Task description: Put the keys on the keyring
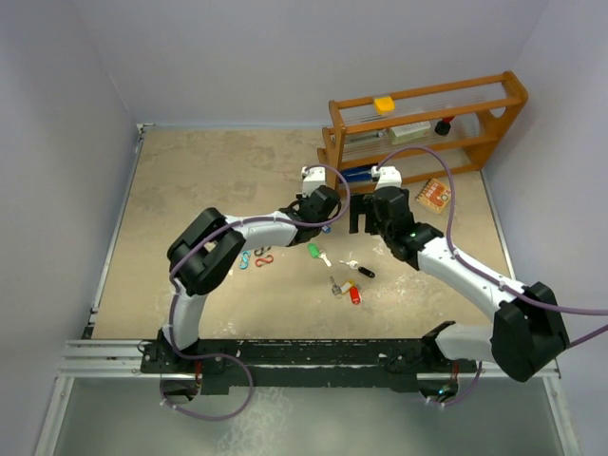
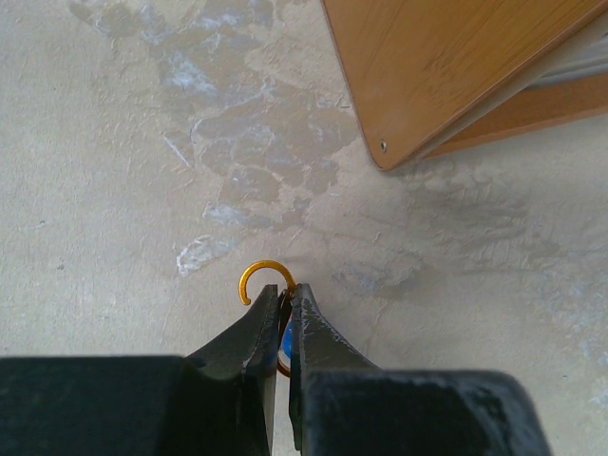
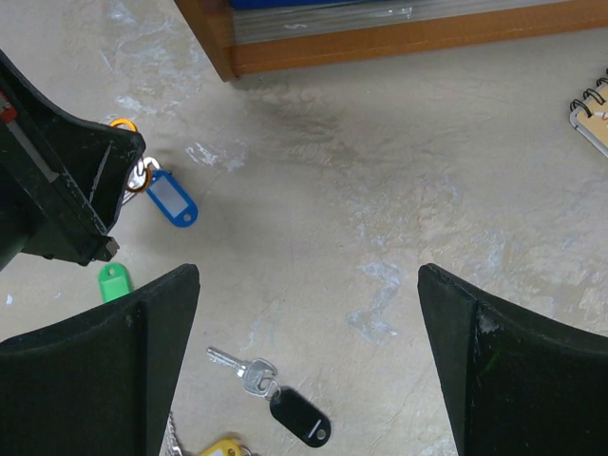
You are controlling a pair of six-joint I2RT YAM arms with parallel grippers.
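Observation:
My left gripper (image 2: 287, 293) is shut on the keyring (image 2: 266, 269), an orange metal hook whose open curl sticks out past the fingertips. A blue-tagged key (image 3: 171, 198) hangs from it just above the table. My right gripper (image 3: 309, 275) stands wide open and empty, to the right of the left gripper (image 3: 57, 180). Below it lies a silver key with a black tag (image 3: 299, 415). A green-tagged key (image 1: 315, 252), a yellow-tagged one (image 1: 345, 285) and a red-tagged one (image 1: 354, 295) lie loose mid-table.
A wooden rack (image 1: 427, 123) with small items stands at the back right, close behind both grippers. An orange spiral notebook (image 1: 434, 195) lies beside it. Red (image 1: 263, 256) and teal (image 1: 244, 258) S-shaped clips lie left of the keys, by the left arm.

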